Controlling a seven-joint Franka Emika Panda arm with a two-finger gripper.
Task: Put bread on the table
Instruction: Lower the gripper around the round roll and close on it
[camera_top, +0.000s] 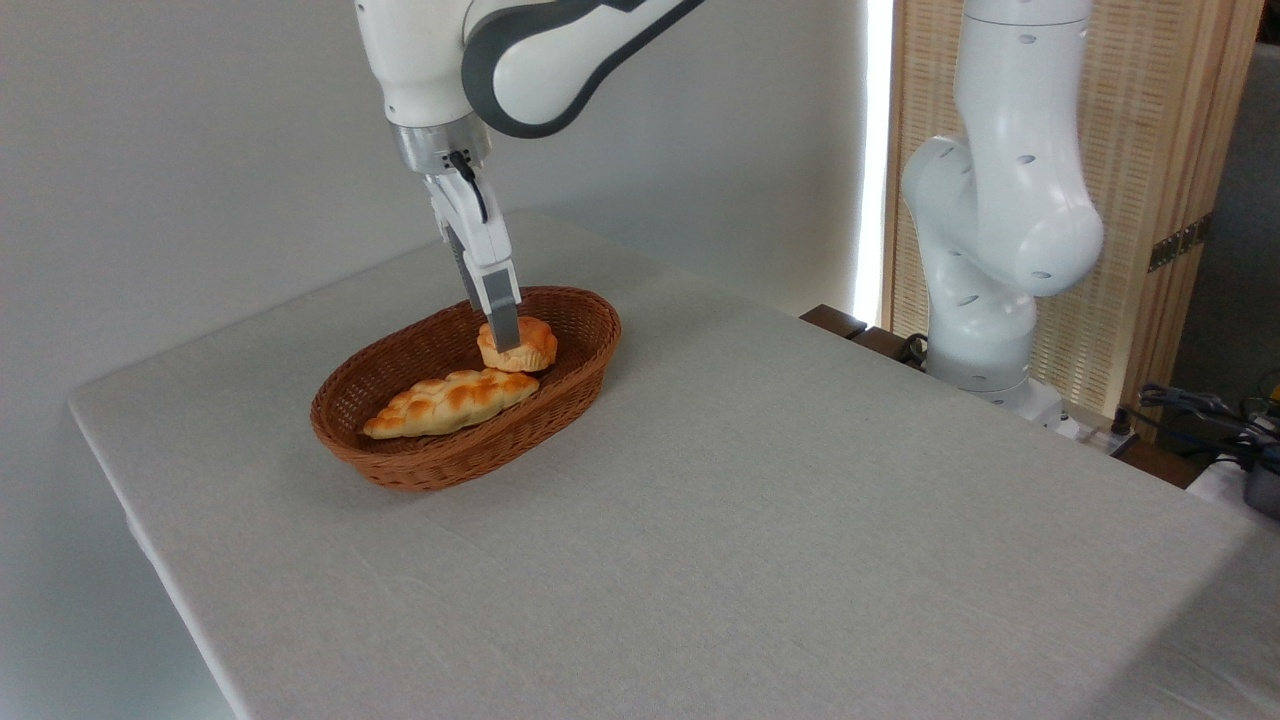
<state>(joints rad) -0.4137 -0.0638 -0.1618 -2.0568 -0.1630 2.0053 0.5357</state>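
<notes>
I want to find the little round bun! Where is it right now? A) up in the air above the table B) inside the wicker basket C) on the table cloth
B: the small round bun sits inside the brown wicker basket, beside the long braided loaf, with the tool down on it.

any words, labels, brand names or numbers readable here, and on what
None can be read.
The arm and gripper show no lettering.
The bread, braided loaf, basket and table are unmarked.
</notes>
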